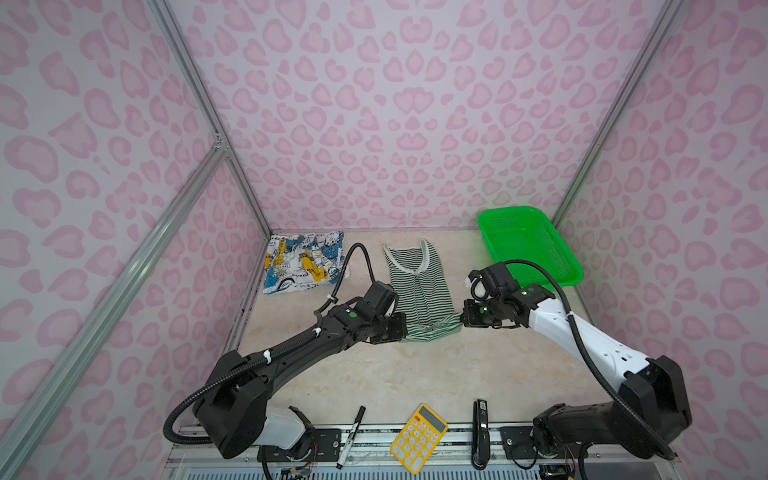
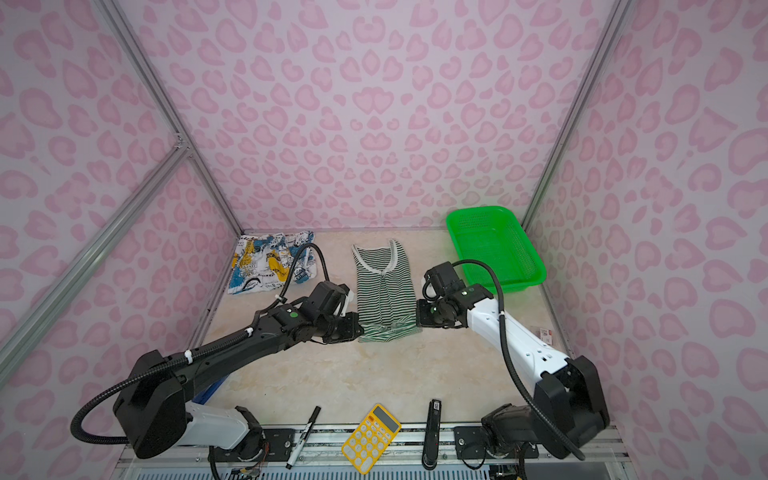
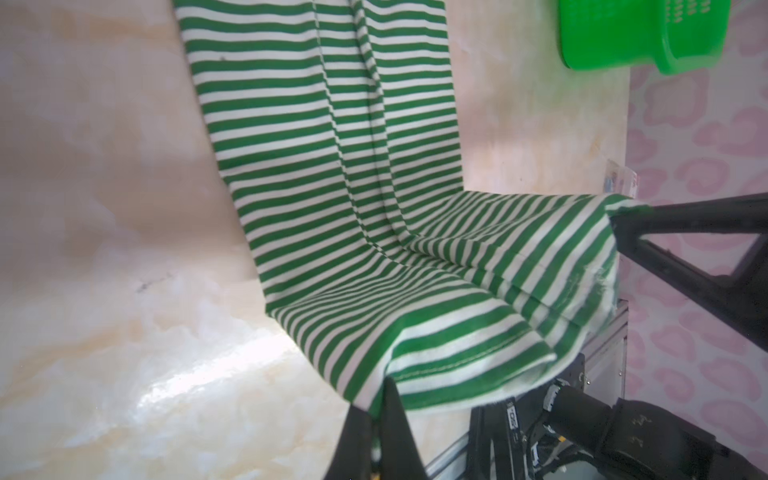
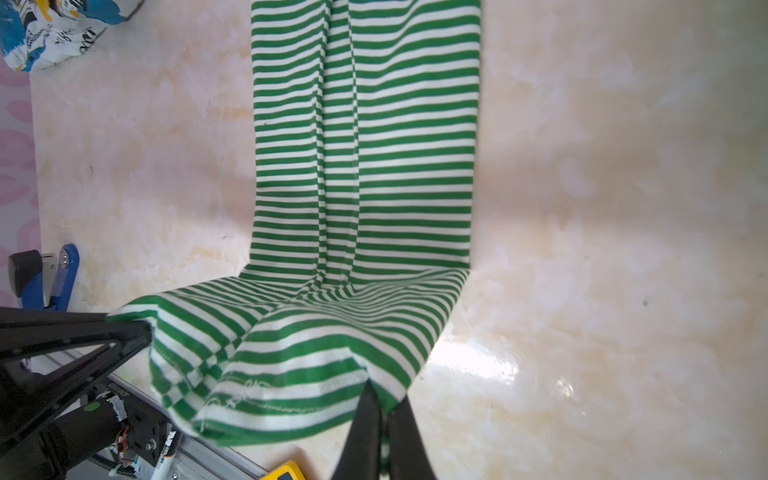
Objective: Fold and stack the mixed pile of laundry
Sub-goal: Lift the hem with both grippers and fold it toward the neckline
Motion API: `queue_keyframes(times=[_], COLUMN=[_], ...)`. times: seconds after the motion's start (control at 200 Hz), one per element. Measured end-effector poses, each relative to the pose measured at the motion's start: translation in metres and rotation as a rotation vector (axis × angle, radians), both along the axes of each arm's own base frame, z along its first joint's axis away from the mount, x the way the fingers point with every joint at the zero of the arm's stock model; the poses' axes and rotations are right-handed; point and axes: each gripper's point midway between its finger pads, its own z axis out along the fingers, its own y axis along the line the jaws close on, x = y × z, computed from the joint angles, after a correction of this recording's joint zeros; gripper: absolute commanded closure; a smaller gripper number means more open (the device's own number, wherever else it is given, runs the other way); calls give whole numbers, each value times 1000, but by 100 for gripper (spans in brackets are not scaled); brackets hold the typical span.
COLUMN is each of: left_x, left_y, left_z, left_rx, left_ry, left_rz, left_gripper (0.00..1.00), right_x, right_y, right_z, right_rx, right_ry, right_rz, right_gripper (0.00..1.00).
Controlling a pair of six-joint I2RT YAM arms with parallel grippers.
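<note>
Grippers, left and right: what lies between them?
The raised near hem of the striped garment spans between the left gripper and the right gripper, each shut on a corner; both wrist views show it clearest.

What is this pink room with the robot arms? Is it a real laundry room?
Probably not: it looks like a robot practice booth. Pink heart-print wall panels sit in silver metal framing, and the left gripper and right gripper pinch a green-and-white striped cloth garment on a marble-look tabletop.
</note>
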Motion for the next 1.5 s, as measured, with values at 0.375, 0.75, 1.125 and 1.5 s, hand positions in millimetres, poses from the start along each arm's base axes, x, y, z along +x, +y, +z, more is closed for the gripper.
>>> queue_keyframes(times=[0.375,0.75,1.125,1.5], left_x=[86,137,183,209], left_y=[2,14,-1,37], left_z=[-30,-69,-36,-60], left_rx=[-13,-47,-145,-138], left_ry=[19,91,-6,60], left_rz=[6,33,-32,114], left_gripper=[97,96,89,40], right_x=[102,150,172,154], right_y=[24,7,5,14], right_z=[-30,-64,-60,-33], right_rx=[29,42,69,64], right_ry=[12,39,-4,-92], right_rz=[32,-28,-18,70], right_gripper=[100,87,70,69])
